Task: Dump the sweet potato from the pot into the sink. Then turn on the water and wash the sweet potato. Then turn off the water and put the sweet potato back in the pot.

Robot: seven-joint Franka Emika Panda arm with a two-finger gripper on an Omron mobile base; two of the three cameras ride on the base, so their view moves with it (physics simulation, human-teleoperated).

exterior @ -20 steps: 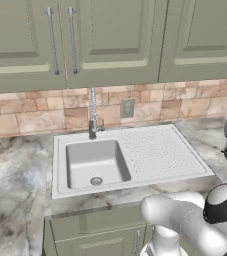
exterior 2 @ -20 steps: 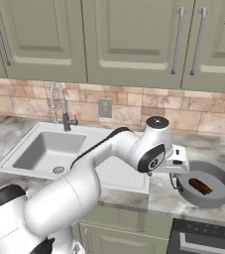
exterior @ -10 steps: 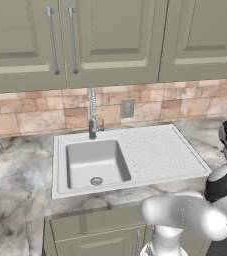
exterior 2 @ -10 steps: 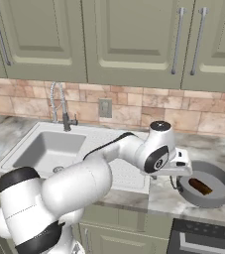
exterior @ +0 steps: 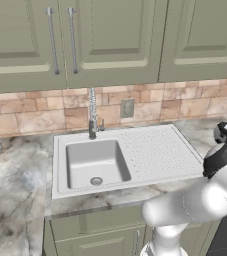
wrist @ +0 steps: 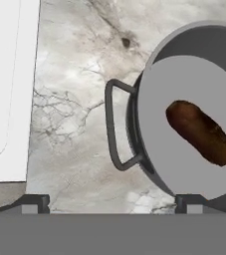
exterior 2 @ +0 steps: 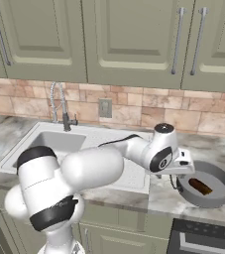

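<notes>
Dark and small, the two finger tips of the robot's two-finger gripper (wrist: 112,201) rise well apart at the bottom of the hand view, spread wide and holding nothing, poised above the marbled grey-and-white stone counter (wrist: 79,99). Between them, a little further on, lies the thin dark wire loop handle (wrist: 115,124) of the round shallow dark grey metal pot (wrist: 157,159), whose lighter grey floor carries the small dark brown oblong sweet potato (wrist: 200,132), lying diagonally near the middle. In the right base view the gripper (exterior 2: 176,174) hangs just beside the pot's (exterior 2: 218,196) near rim, on the counter to the right of the dotted drainboard. The light grey rectangular sink basin (exterior: 97,160) with its round metal drain sits well apart to the left, under the tall chrome spring-coil faucet (exterior: 92,112), from which no water runs. The handle looks like the intended grasp, and the risk lies there: it is slim and stands off to one side, so a shallow or off-centre pinch could let the pot swing or slip when lifted, spilling the sweet potato onto the counter instead of into the basin.
</notes>
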